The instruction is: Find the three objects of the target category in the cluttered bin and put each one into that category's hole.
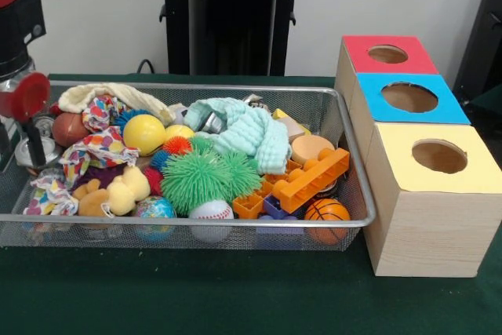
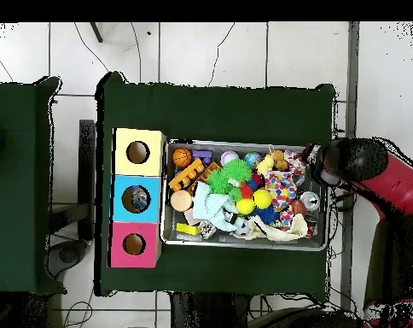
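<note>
The wire-mesh bin [image 1: 196, 222] lies on the green table, full of toys; it also shows in the overhead view [image 2: 244, 245]. No see-through water bottle shows among the clutter. The blue panel's hole [image 1: 409, 97] is in the middle of the wooden box, right of the bin. In the overhead view something pale glints inside this hole [image 2: 136, 199]. My gripper [image 1: 32, 147] hangs low over the bin's left end, beside a silver can [image 1: 45, 149]. In the overhead view it shows beside the red arm [image 2: 357, 162].
The red-panel hole [image 1: 387, 54] and the yellow-panel hole [image 1: 439, 156] flank the blue one. The bin holds a green spiky ball [image 1: 205, 176], an orange brick [image 1: 314, 178], a mint cloth [image 1: 247, 132], a yellow ball [image 1: 144, 132], a baseball [image 1: 210, 209] and patterned cloths [image 1: 94, 151].
</note>
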{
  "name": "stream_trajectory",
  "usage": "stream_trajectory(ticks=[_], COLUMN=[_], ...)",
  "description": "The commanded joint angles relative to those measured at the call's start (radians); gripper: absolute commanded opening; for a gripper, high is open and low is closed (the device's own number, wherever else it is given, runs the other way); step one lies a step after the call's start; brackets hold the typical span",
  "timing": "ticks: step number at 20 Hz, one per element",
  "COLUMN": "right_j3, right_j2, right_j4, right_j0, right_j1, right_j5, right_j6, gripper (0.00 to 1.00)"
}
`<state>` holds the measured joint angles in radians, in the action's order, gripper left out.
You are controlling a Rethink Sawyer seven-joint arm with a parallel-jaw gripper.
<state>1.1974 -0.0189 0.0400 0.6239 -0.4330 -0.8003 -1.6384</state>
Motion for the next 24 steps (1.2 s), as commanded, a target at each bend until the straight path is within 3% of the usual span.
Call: stream_trajectory(ticks=[1, 6, 11, 14, 17, 24], right_j3=[-0.038, -0.047, -0.011, 0.007, 0.031, -0.037], right_j2=[-0.235, -0.293, -0.310, -0.294, -0.305, -0.240], right_j4=[0.110, 0.190, 0.218, 0.224, 0.237, 0.337], right_j0=[0.042, 0.070, 0.090, 0.096, 0.118, 0.125], right_j1=[0.091, 0.112, 0.113, 0.104, 0.095, 0.140], right_j5=[-0.031, -0.062, -0.095, -0.151, -0.172, -0.292], right_j6=[0.400, 0.484, 0.464, 0.429, 0.459, 0.489], gripper=[1.00, 1.00, 1.00, 1.00, 1.00, 1.00])
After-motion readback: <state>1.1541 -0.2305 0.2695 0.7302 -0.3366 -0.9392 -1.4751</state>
